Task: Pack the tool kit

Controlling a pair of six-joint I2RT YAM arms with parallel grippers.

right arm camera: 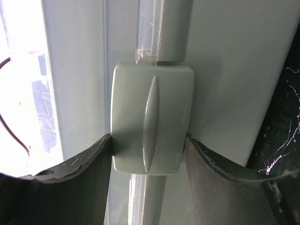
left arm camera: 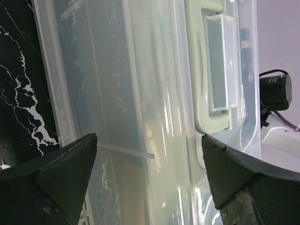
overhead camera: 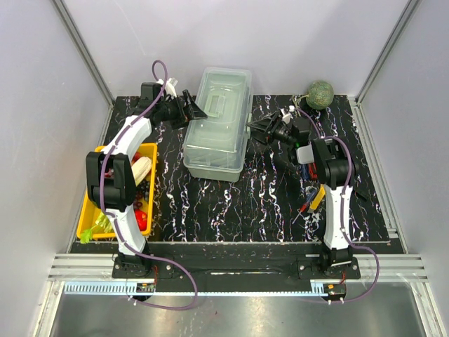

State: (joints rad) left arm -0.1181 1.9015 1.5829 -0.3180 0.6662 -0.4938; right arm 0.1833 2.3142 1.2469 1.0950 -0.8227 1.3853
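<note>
The tool kit's pale grey-green toolbox stands closed at the back middle of the table. My left gripper hovers open at its left side; in the left wrist view the translucent lid and its handle fill the space beyond the open left gripper, which holds nothing. My right gripper is at the box's right side. In the right wrist view the right gripper is shut on the box's grey-green latch, with a finger pressed against each side. Small red and yellow tools lie beside the right arm.
A yellow tray with produce sits at the left edge, behind the left arm. A green melon rests in the back right corner. White walls close in the table on three sides.
</note>
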